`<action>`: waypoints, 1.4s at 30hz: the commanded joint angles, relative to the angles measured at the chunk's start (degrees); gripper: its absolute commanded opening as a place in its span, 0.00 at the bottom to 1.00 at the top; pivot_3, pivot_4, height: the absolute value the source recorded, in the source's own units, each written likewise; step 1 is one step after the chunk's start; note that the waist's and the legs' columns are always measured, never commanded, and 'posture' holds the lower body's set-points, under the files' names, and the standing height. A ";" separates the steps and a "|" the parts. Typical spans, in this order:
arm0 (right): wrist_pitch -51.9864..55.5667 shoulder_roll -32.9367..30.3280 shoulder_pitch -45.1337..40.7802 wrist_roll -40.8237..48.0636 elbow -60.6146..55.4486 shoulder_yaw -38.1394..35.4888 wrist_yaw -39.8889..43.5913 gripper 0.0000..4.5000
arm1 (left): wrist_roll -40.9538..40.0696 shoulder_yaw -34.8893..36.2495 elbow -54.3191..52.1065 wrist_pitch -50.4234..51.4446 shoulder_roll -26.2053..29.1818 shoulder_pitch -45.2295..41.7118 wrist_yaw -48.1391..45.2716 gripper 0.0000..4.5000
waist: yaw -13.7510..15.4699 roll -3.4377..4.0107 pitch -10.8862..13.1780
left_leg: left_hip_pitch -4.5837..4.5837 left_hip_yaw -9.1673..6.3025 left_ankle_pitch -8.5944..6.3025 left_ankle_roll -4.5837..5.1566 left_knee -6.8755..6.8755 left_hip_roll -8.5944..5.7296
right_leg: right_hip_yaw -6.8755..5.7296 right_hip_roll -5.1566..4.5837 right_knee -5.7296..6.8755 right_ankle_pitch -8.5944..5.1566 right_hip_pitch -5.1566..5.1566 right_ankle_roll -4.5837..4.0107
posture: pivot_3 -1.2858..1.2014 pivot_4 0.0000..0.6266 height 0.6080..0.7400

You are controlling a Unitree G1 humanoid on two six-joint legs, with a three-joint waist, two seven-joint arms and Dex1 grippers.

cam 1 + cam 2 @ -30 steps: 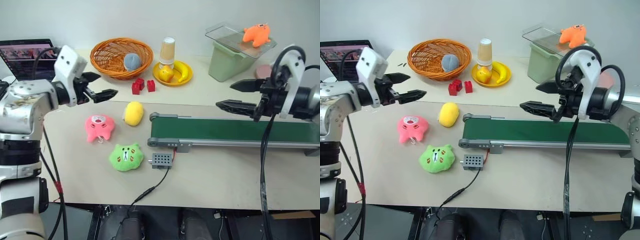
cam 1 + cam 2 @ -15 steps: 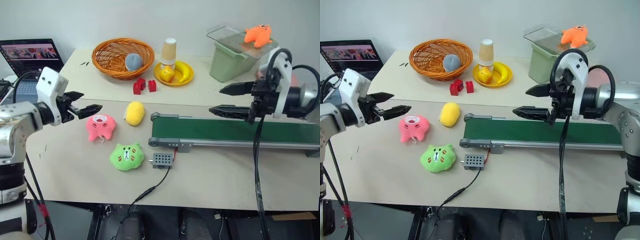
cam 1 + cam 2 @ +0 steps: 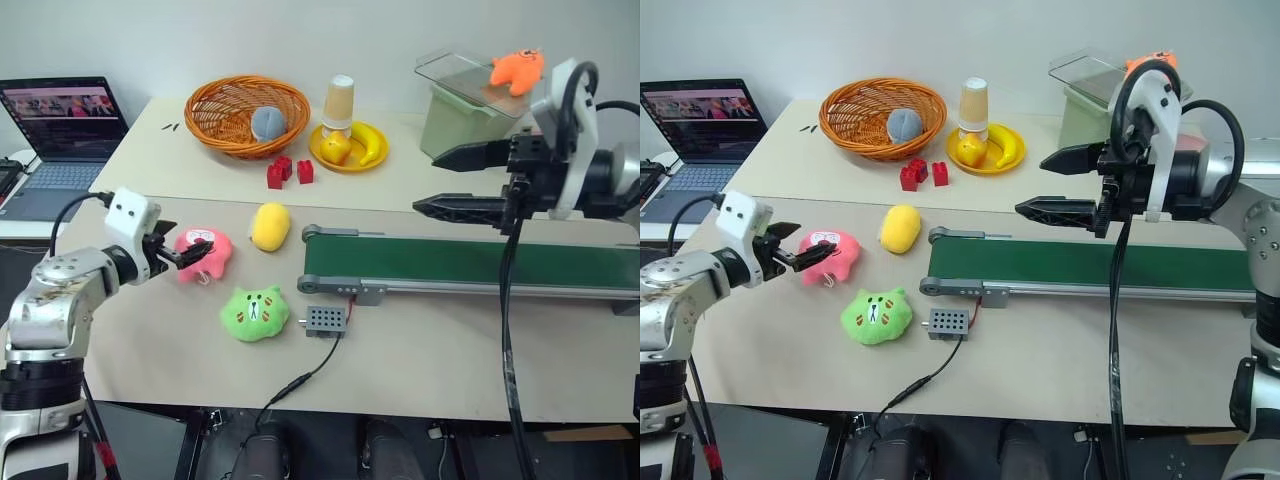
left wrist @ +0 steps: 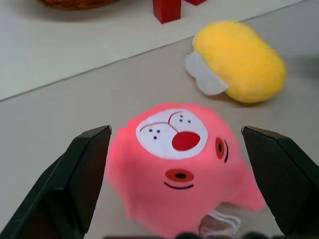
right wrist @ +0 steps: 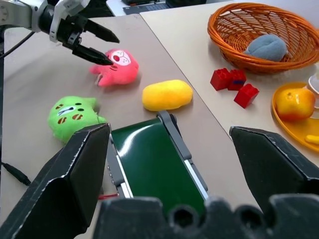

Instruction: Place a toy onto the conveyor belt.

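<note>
In the orange basket (image 3: 245,113), a grey-blue plush (image 3: 266,122).

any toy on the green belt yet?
No, the conveyor belt is bare; the pink toy, yellow toy and green toy lie on the table.

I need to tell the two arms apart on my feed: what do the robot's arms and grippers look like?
Both arms are silver-grey metal with black joints and black cables looped along them. Each wrist carries a white boxy camera housing. The left gripper and the right gripper each have two black, tapering, pointed fingers. No markings are legible.
</note>
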 commanded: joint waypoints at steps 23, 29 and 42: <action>-1.23 -3.85 3.18 -0.44 -1.39 -4.98 -0.18 1.00 | 5.13 -3.42 5.91 0.44 1.06 -3.97 2.84 0.09 | -0.08 0.03 -0.02 | 0.09 -0.02 -0.04 0.06 0.00 0.01 | 0.04 0.00 0.01 -0.01 0.02 -0.03 | 0.52 0.24 1.00; -2.38 -5.09 5.79 -1.69 -0.89 -4.78 1.01 1.00 | -0.38 -2.96 -0.32 6.39 6.53 -9.49 -4.52 0.09 | 0.02 0.01 -0.01 | -0.07 -0.01 -0.03 0.04 0.00 0.01 | 0.01 0.00 0.00 -0.01 -0.08 -0.02 | 0.52 0.24 1.00; -2.11 -4.66 9.39 -0.96 -2.07 -8.20 -0.21 1.00 | -7.23 -13.33 -4.84 8.82 5.75 -26.05 -17.38 0.09 | -0.08 0.01 0.00 | -0.01 0.00 -0.01 0.02 0.00 -0.03 | 0.02 0.00 0.00 -0.01 0.01 -0.02 | 0.52 0.24 1.00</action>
